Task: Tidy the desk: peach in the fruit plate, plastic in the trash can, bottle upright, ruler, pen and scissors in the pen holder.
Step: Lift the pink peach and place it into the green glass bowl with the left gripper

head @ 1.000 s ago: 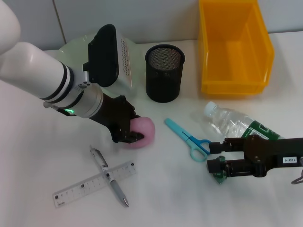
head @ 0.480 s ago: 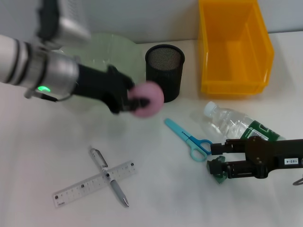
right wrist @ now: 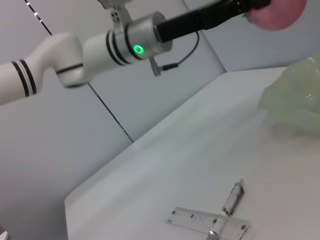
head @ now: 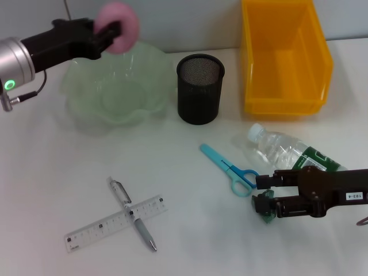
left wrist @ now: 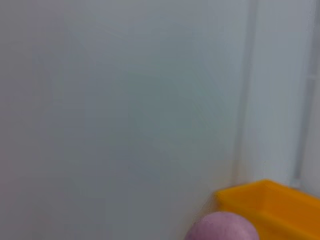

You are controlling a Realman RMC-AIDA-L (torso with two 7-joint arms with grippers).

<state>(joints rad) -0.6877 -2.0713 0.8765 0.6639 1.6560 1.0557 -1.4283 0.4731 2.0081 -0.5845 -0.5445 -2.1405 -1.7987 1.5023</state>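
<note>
My left gripper [head: 110, 30] is shut on the pink peach [head: 119, 25], held in the air over the far rim of the pale green fruit plate [head: 118, 92]. The peach [left wrist: 222, 228] also fills the left wrist view's lower edge and shows in the right wrist view [right wrist: 278, 13]. A clear bottle [head: 287, 152] lies on its side. Blue scissors [head: 229, 169] lie beside it. The pen [head: 133, 214] lies across the ruler [head: 115, 223]. The black mesh pen holder [head: 199, 88] stands mid-table. My right gripper [head: 263, 192] rests open by the bottle. The plastic lies by my right gripper.
A yellow bin [head: 284, 57] stands at the back right, next to the pen holder. The wall runs close behind the plate and the bin. White table lies between the plate and the pen and ruler.
My left gripper lifted the peach off the table and carried it up and back to above the plate's far rim. The right arm has stayed where it was.
</note>
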